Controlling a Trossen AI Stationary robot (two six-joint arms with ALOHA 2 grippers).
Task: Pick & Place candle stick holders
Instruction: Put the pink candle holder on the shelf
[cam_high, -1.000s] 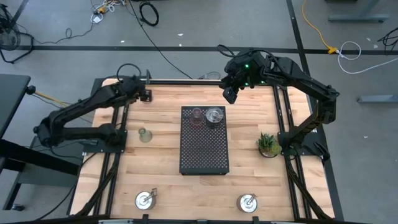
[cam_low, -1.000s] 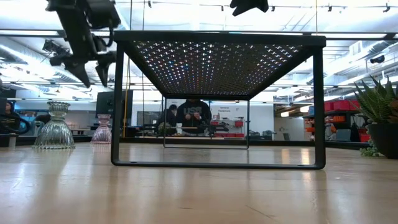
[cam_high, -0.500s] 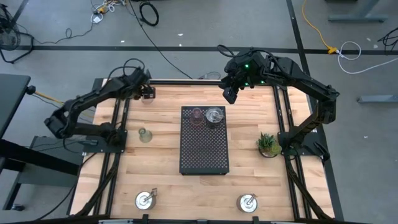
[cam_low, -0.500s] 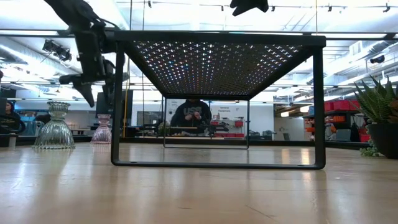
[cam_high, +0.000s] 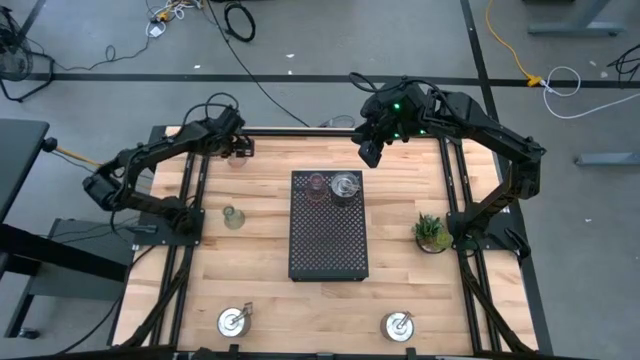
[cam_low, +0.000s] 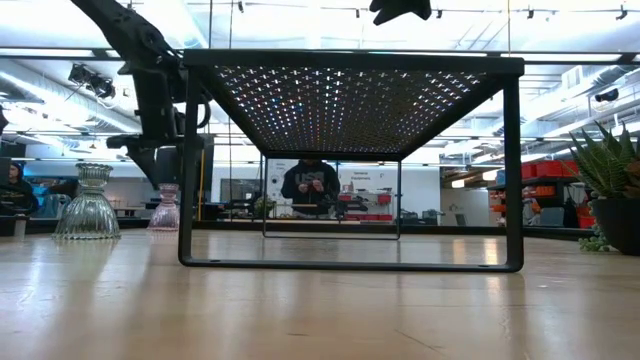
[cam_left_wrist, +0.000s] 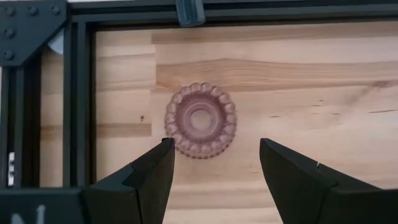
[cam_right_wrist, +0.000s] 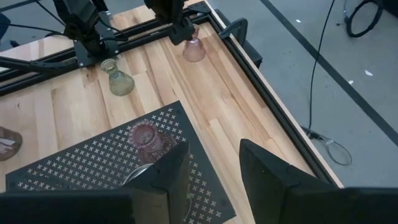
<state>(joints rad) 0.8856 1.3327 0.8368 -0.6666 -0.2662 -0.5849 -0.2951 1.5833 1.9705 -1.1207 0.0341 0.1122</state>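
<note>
Your left gripper (cam_left_wrist: 211, 165) hangs over the far left corner of the wooden table (cam_high: 260, 290), right above the pink glass holder (cam_left_wrist: 200, 120). Its two dark fingers (cam_left_wrist: 152, 177) are spread apart, with nothing between them. The pink glass holder stands upright on the wood below, just beside the black frame rail (cam_left_wrist: 81, 99), and the fingers do not touch it. Your right gripper (cam_high: 370, 152) waits up high past the far end of the black tray (cam_high: 328, 245). Its fingers (cam_right_wrist: 273, 171) sit close together and hold nothing. On the far end of the tray stand two holders side by side: a reddish glass holder (cam_high: 317, 186) and a shiny silver holder (cam_high: 345, 187). The green glass holder (cam_high: 232, 216) stands on the table to the left of the tray, well apart from it. Two more silver holders stand near the front edge of the table, one on the left (cam_high: 234, 320) and one on the right (cam_high: 398, 325). A small green plant (cam_high: 432, 232) sits on the right side of the table. In the low view you can see a person (cam_low: 310, 185) far back in the room, behind the tray's legs.
</note>
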